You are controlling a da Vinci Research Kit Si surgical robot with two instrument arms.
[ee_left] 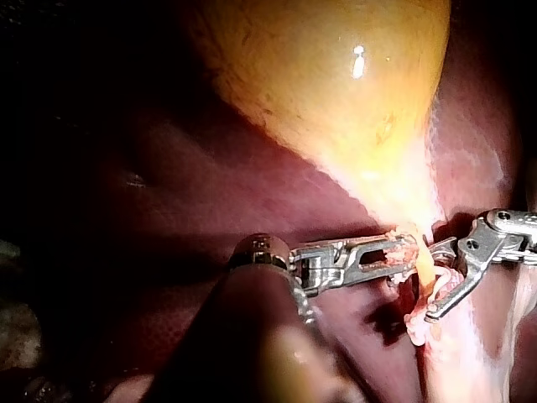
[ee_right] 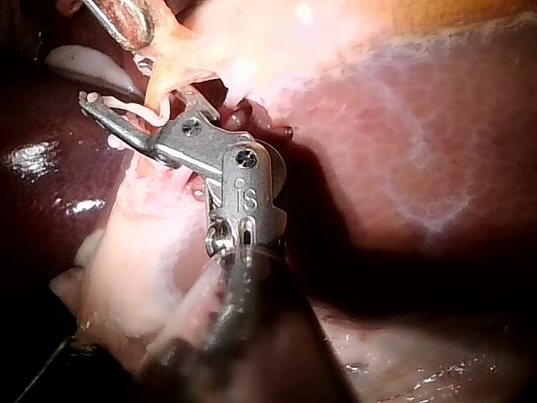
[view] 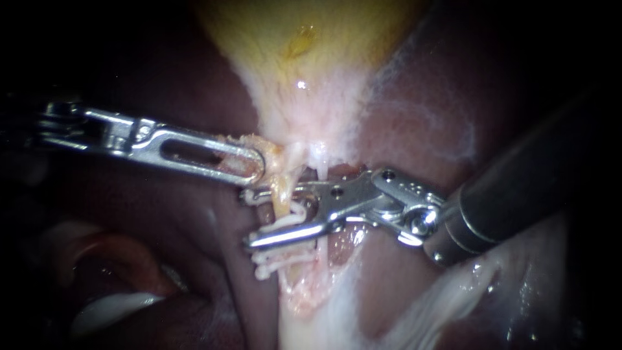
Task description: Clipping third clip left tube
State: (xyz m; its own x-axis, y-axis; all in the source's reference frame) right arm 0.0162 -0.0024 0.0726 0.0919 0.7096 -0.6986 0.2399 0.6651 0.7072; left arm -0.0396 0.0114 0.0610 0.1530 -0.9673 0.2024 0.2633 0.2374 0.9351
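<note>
Left instrument [view: 258,165]: jaws clenched on tissue at narrow end of gallbladder [view: 304,58].
Right instrument [view: 247,219]: jaws released, spread wide, one each side of left tube [view: 280,199].
Left tube: yellowish, running from gallbladder's narrow end over liver [view: 421,97], crossing gap between right jaws.
Clips [view: 277,264]: white, on left tube, beside and beyond lower right jaw.

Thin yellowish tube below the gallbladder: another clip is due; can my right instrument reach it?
Likely yes: right instrument's open jaws straddle the thin yellowish tube near white clips; left instrument grips tissue.
</note>
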